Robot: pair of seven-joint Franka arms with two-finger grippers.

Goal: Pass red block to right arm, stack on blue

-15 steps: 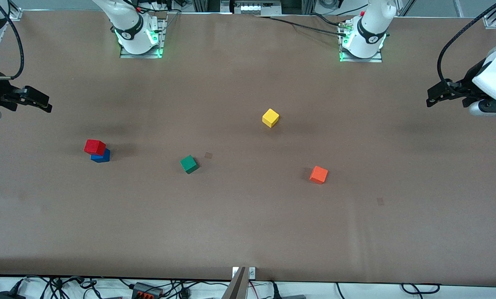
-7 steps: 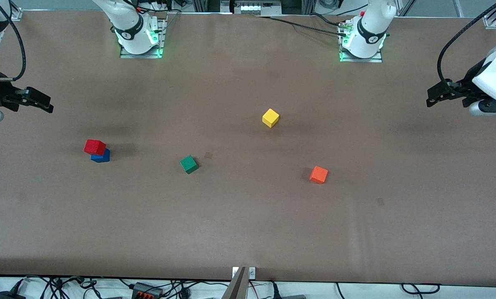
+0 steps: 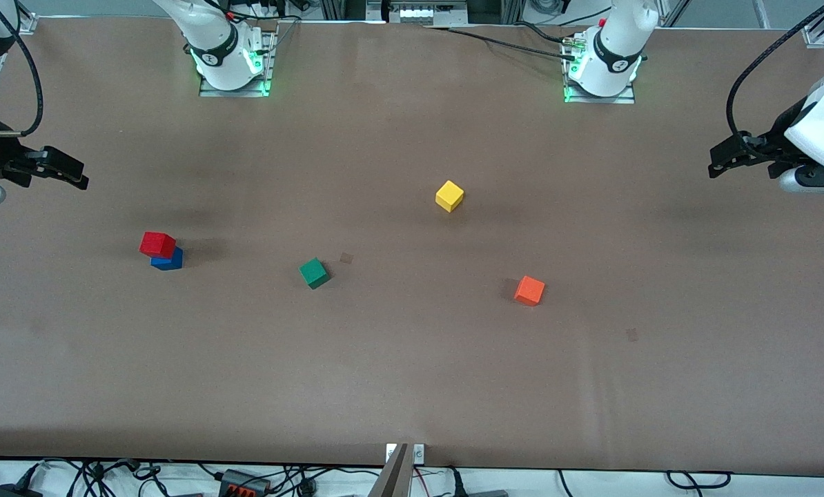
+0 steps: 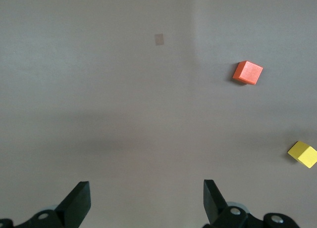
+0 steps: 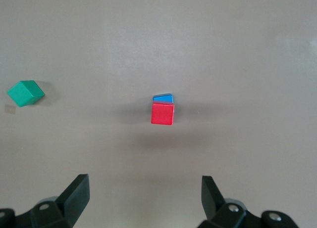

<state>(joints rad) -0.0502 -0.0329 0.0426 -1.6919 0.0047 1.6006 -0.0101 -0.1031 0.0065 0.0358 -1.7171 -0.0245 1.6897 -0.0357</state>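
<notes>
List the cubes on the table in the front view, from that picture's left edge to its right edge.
Small red cube stacked on the small dark-blue cube → small green cube → small yellow cube → small orange cube.

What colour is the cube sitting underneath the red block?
Dark blue. The blue cube under the red block shows best in the front view.

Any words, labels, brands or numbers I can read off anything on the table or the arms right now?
None can be read.
Black band on the right arm's base: a small white mark, too small to read.
Black band on the left arm's base: the same, too small to read.
The blocks and the table carry no text.
</notes>
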